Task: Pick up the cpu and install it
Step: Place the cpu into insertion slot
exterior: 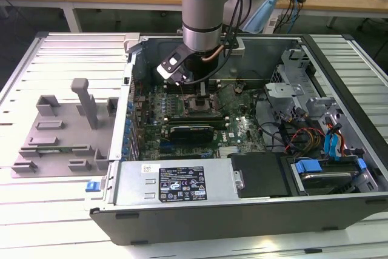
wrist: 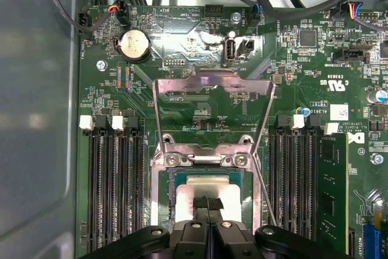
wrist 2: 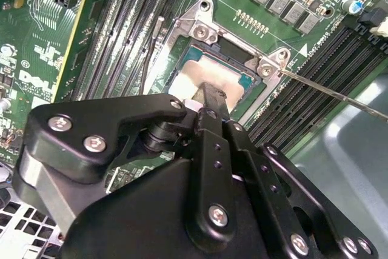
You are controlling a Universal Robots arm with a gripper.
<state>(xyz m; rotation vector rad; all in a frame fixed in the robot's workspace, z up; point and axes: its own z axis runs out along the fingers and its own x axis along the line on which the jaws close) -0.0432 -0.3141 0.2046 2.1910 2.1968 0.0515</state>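
The cpu (wrist: 211, 185) (wrist 2: 203, 72), a small square chip with a silvery top, lies flat inside the motherboard socket (wrist: 165, 193) (wrist 2: 193, 30), and a thin green border shows around it. My gripper (wrist: 209, 204) (wrist 2: 211, 96) is directly over the chip's near part with its two black fingers pressed together. They grip no edge of the chip, and I cannot tell whether the tips touch its top. In the exterior view the gripper (exterior: 199, 92) hangs low over the socket (exterior: 201, 106) in the middle of the open computer case.
The socket's metal load plate (wrist: 212, 89) stands flipped open and its thin lever rod (wrist: 264, 189) (wrist 2: 339, 93) sticks out beside it. Memory slots (wrist: 112, 186) flank the socket. A grey tray (exterior: 60, 131) lies at the exterior view's left. Case walls (exterior: 182, 210), cables and drive bays (exterior: 321, 144) surround the board.
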